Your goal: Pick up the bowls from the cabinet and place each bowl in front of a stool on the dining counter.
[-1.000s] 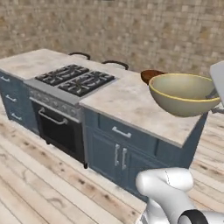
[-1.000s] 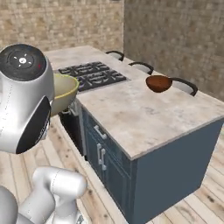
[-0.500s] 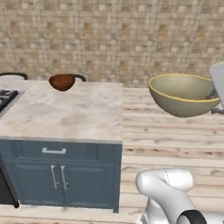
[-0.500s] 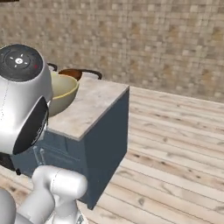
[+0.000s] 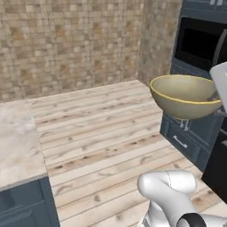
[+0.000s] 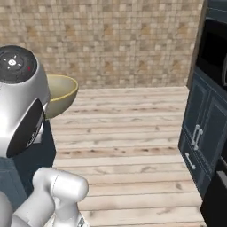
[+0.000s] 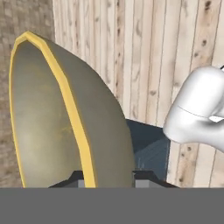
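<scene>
Far left in the left base view, a corner of the dining counter [image 5: 15, 146]: beige marbled top over a dark blue base, cut off by the frame edge. Past it, pale wooden plank floor [image 5: 102, 137] running to a tan mosaic-tile wall [image 5: 66, 44]. At right, tall dark blue cabinetry [image 5: 195, 133] with grey bar handles and a black oven front [image 5: 199, 44] set in above. Olive-beige bowl [image 5: 185, 96] with a yellowish rim carried in mid-air over the floor, well apart from the counter, mouth up and only slightly tilted, rim plane close to level, widest across the rim. In the right base view, same plank floor, tile wall [image 6: 111, 40] and blue cabinet doors [image 6: 204, 128] at right; bowl [image 6: 60, 95] half hidden at left behind the arm's big grey joint, its outer wall and a slice of the inside showing. In the hand view, bowl [image 7: 65, 118] seen edge-on, rim as a yellow arc from top left down to the bottom, hollow to the left, rounded outside to the right, planks behind. Gripper [image 7: 107, 180] pinched onto the bowl's rim, one dark fingertip [image 7: 75, 179] inside the wall, the other outside.
</scene>
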